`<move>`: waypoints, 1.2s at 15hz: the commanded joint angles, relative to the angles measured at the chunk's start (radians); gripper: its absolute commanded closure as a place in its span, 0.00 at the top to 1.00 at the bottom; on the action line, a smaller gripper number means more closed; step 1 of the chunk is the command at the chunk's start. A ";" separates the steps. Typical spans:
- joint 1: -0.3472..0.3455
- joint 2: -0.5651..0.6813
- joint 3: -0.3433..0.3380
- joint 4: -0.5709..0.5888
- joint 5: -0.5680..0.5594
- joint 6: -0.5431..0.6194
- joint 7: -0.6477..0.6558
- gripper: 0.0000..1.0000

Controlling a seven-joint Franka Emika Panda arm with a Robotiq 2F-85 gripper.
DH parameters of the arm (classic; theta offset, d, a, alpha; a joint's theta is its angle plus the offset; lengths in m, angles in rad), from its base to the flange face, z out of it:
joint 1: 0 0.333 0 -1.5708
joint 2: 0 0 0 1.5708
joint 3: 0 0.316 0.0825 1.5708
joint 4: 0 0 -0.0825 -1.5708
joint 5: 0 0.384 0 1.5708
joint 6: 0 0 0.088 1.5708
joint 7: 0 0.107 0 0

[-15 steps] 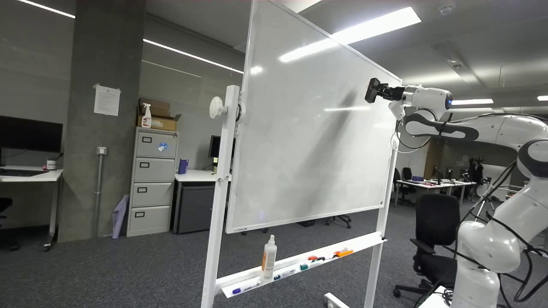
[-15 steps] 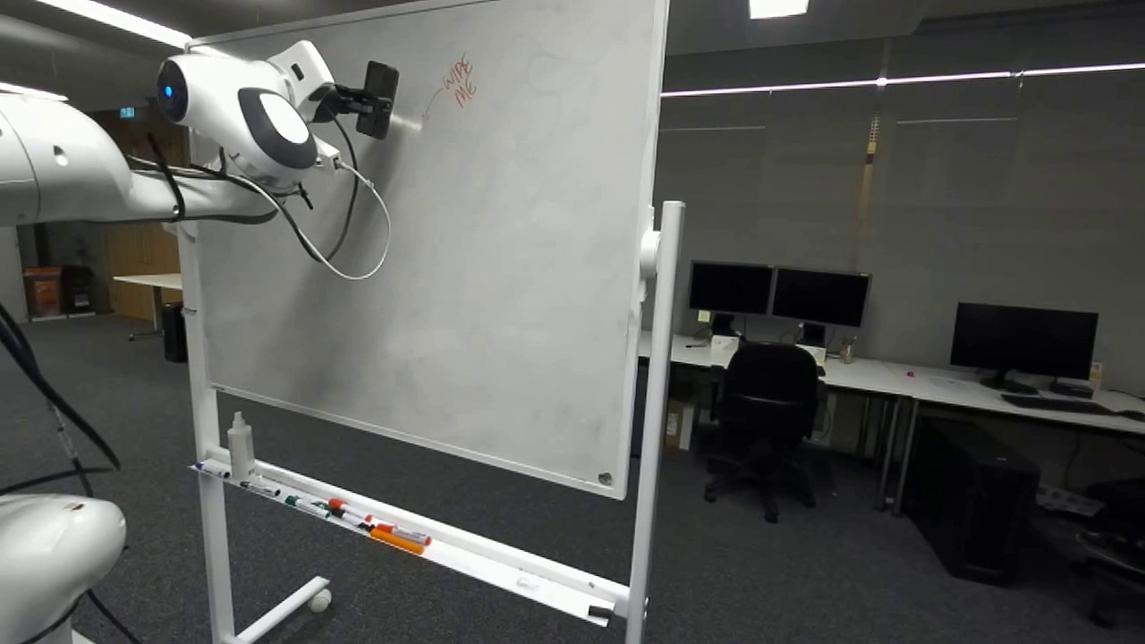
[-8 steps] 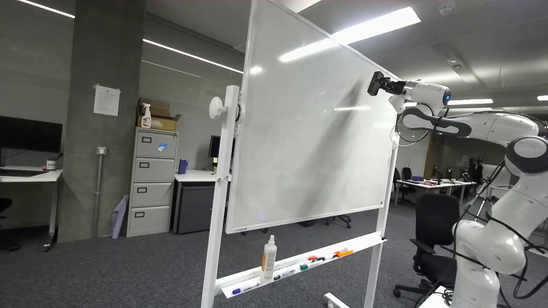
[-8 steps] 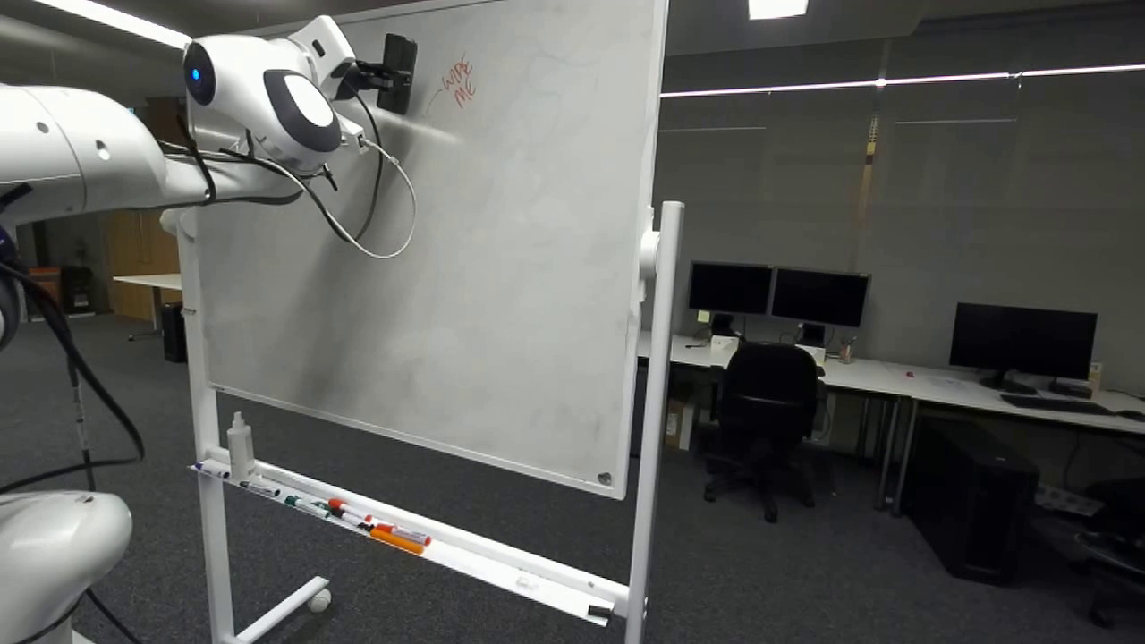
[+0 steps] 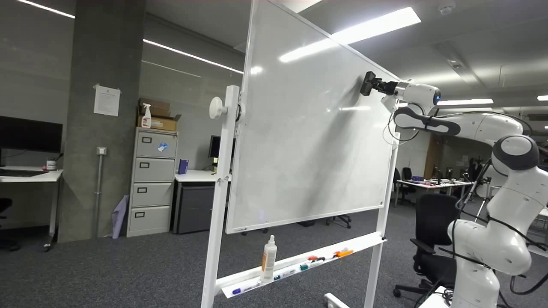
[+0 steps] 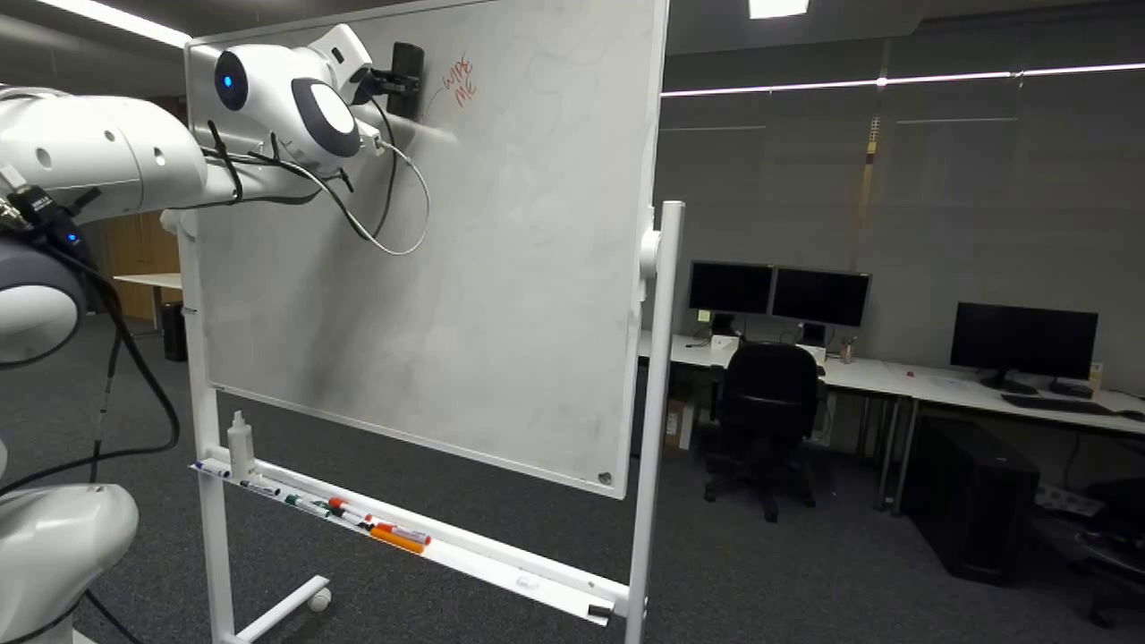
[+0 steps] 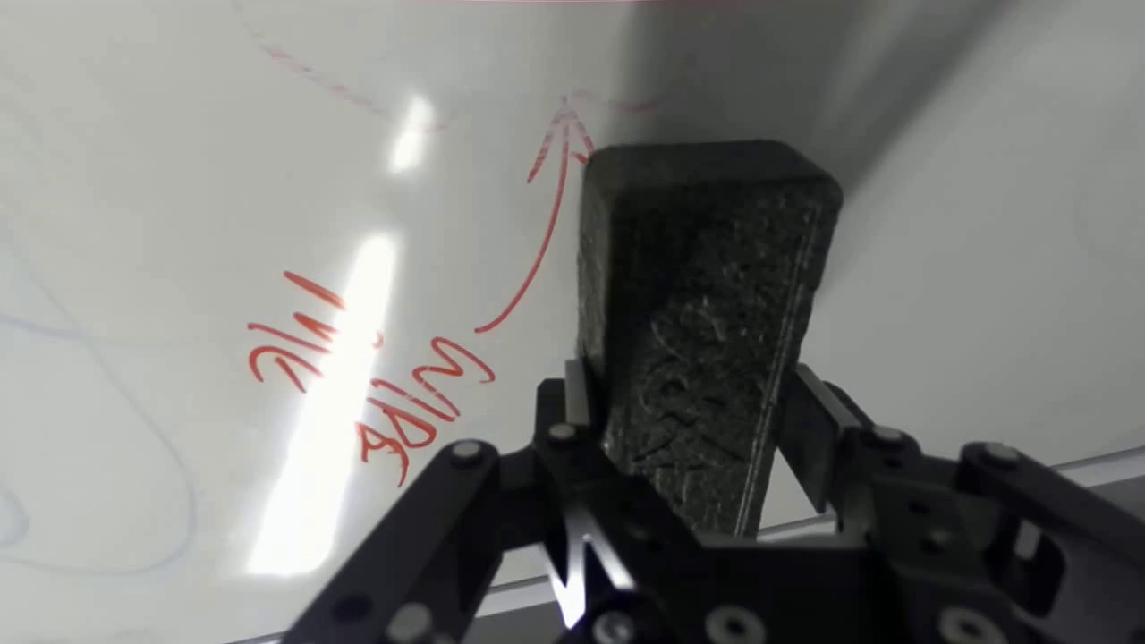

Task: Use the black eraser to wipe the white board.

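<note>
Plainly, your white board (image 6: 501, 286) is the largest thing in play, standing where it stood a second ago. Your arm (image 5: 483, 126) is what has changed: over that second it has reached farther out, bringing its load closer to the board. Below the board's bottom edge runs the tray (image 6: 474, 562).

Your gripper (image 7: 693, 407) is closed across the width of the black eraser (image 7: 707, 268), holding it by its long sides. You have the eraser up by the board's top edge, well in from both side edges, and in an exterior view the long shadow (image 5: 332, 141) on the board now meets its outline, where a gap showed before. That suggests your approach is all but done and wiping is close; whether the eraser touches the board cannot be told.

Near it, the red writing (image 6: 460, 80), "WIPE ME", is unwiped, though glare hides part of it in your wrist view. A red arrow (image 7: 547, 241) leads from the words away from the top edge, its head right by the eraser. Next you likely need to press flat and sweep toward the letters; a tilted face could streak.
</note>
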 commanded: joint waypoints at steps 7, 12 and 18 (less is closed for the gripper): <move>0.130 0.065 -0.126 0.088 0.014 -0.015 -0.078 0.30; 0.183 0.071 -0.182 0.111 0.019 -0.007 -0.084 0.30; 0.224 0.064 -0.247 0.152 0.025 -0.007 -0.075 0.30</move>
